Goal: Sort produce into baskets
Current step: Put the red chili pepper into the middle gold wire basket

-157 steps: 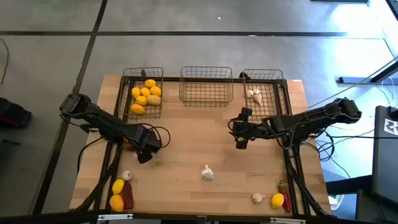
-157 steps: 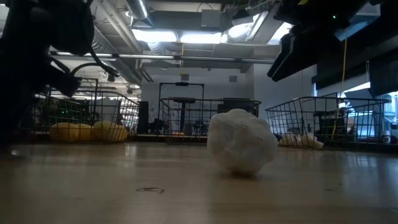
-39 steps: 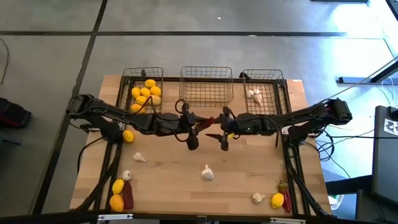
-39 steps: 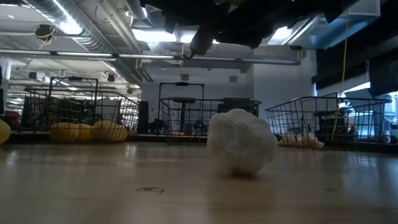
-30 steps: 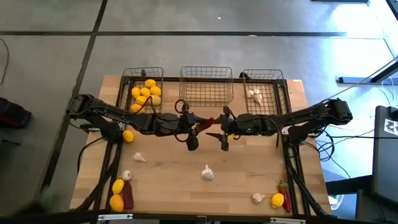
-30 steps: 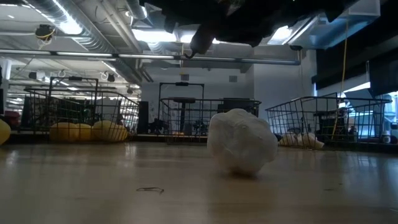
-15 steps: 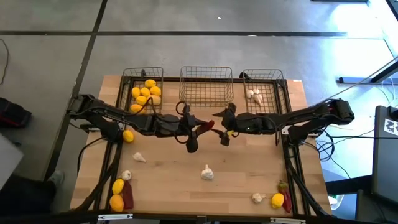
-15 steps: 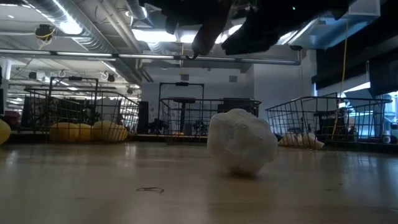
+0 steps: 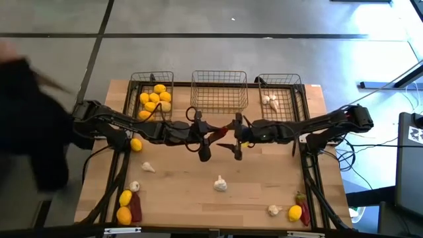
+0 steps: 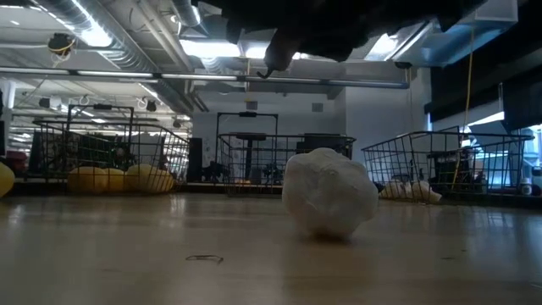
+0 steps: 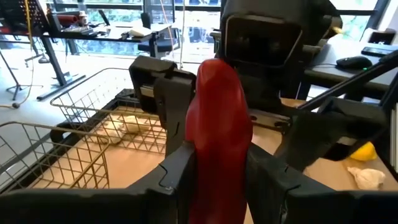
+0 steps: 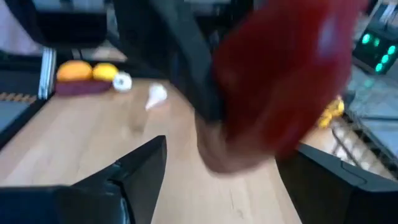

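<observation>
Meeting above the middle of the wooden table point(image 9: 198, 198), the left gripper point(image 9: 210, 134) and the right gripper point(image 9: 232, 135) face each other in the high view with a red chili pepper point(image 9: 221, 131) between them. Three wire baskets line the far edge: the left basket point(image 9: 134, 99) holds a heap of lemons point(image 9: 156, 99), the middle basket point(image 9: 219, 106) shows only its grid, and the right basket point(image 9: 297, 99) holds garlic bulbs point(image 9: 269, 100). A loose lemon point(image 9: 136, 145) lies just beside the left arm, a garlic bulb point(image 9: 220, 183) near the table's middle, and more lemons, chilies and garlic lie at both near corners. A dark blurred shape point(image 9: 30, 125) covers the left edge of the picture.

From table height, the low view shows that lumpy, papery white bulb point(image 10: 329, 193) right of centre, with the three mesh baskets standing in a row behind it and yellow lemons point(image 10: 123, 179) seen through the grid of the left one. Both arms are only a dark mass overhead.

Only the left wrist view shows the grip clearly: the left gripper's dark fingers point(image 11: 174, 171) are pinched narrowly on the glossy, smooth, tapering chili point(image 11: 219, 130), which stands upright between them, with the boxy right gripper point(image 11: 261, 56) close behind it.

Blurred, the right wrist view has the chili point(image 12: 280, 93) as a large red shape close ahead of the right gripper's fingers point(image 12: 134, 168), which are spread wide and hold nothing.
</observation>
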